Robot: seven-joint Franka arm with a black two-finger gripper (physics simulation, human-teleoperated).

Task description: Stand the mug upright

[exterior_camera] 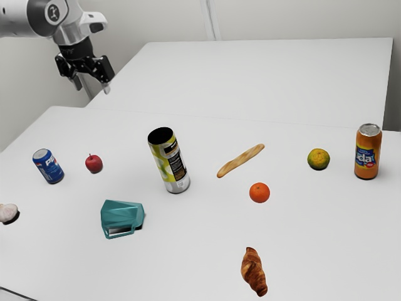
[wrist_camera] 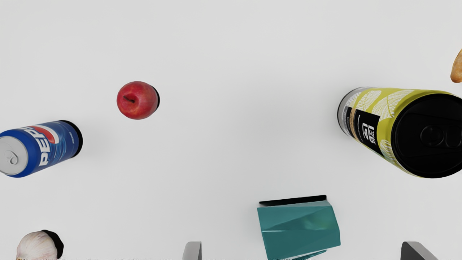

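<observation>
- One broad white table (exterior_camera: 188,269) fills most of the exterior view, with all the items on it.
- One robot arm (exterior_camera: 69,31) comes in at the upper left; its single gripper (exterior_camera: 92,88) hangs above the table, empty, with its two fingers spread wide.
- Three cans stand upright: a tall yellow-green can (exterior_camera: 169,161) just left of the middle, an orange soda can (exterior_camera: 367,152) at the right, a blue Pepsi can (exterior_camera: 49,167) at the left.
- One teal mug (exterior_camera: 122,216) lies on its side in the lower left, below the tall can. Its long axis runs roughly left to right across the exterior view, and its handle points toward the bottom of that frame. Which end is the mouth I cannot tell.
- One baguette (exterior_camera: 240,161) lies slantwise right of the middle.
- One croissant (exterior_camera: 254,272) lies at the lower right of centre.
- Three round fruits: a red one (exterior_camera: 94,163) beside the Pepsi can, an orange (exterior_camera: 259,192) below the baguette, a green-yellow one (exterior_camera: 318,159) near the soda can.
- One garlic bulb (exterior_camera: 7,213) sits at the left edge.
</observation>
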